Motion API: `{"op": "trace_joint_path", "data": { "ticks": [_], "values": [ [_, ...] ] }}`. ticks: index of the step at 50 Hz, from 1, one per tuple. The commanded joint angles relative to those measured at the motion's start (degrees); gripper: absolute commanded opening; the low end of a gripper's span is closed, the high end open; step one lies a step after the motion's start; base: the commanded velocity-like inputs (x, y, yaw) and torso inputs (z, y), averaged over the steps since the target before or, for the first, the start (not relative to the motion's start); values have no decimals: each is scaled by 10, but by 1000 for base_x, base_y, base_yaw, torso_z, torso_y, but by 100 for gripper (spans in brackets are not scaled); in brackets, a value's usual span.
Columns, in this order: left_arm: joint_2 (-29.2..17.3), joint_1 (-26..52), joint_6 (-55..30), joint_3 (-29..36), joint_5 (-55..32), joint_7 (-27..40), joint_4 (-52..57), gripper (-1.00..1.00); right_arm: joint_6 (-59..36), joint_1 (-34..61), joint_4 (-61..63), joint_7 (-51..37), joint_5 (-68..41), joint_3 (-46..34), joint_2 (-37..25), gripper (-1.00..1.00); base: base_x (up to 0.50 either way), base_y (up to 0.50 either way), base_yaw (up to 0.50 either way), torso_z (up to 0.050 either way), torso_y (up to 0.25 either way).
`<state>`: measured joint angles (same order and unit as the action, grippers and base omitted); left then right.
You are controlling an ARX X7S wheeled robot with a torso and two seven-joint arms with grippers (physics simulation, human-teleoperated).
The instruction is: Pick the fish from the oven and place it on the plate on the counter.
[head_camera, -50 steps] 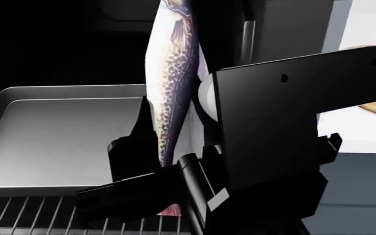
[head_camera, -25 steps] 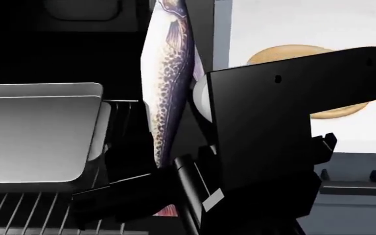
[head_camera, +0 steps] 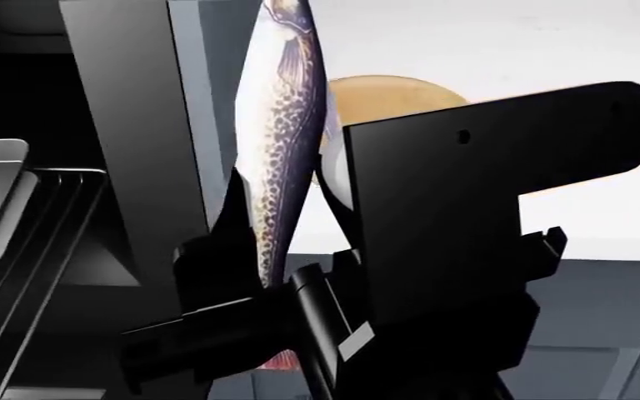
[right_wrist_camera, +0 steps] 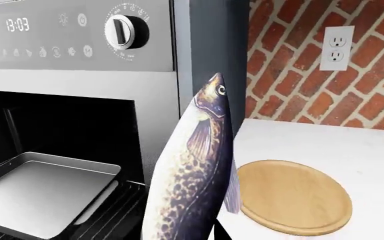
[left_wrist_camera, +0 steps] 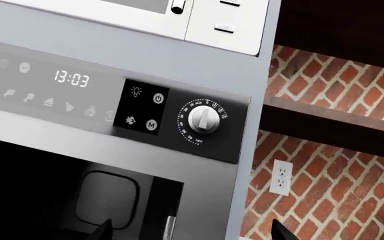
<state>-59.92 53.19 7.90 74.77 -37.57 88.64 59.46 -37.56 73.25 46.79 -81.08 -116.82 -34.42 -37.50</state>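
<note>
To the left of my right gripper the oven stands open, its tray on the rack. The gripper is clamped on the fish near its tail, head upward. Beyond it to the right, the plate lies on the worktop. Only the fingertips of my left gripper are in sight.

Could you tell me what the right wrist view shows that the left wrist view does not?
Only the right wrist view shows the fish held head-up, the empty plate on the counter, and the baking tray in the oven. Only the left wrist view shows the appliance above. Both share the timer knob, clock display, outlet and brick wall.
</note>
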Motion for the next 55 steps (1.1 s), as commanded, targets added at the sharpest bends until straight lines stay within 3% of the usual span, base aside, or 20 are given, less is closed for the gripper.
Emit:
{"op": "trace_joint_path", "data": {
  "ticks": [1,50,55],
  "values": [
    [1,-8,0,-5,2,-2,-1,100,-2,0,1,2,5,-2,1,-100,0,-500,0,0,0],
    [2,-15,-1,-4,11,-7,-2,100,20,-10,11,15,26,-4,6,-100,0,-500,0,0,0],
    [3,-12,-3,-6,7,-7,-2,100,17,-1,12,14,34,-2,3,-100,0,-75,0,0,0]
  ]
}}
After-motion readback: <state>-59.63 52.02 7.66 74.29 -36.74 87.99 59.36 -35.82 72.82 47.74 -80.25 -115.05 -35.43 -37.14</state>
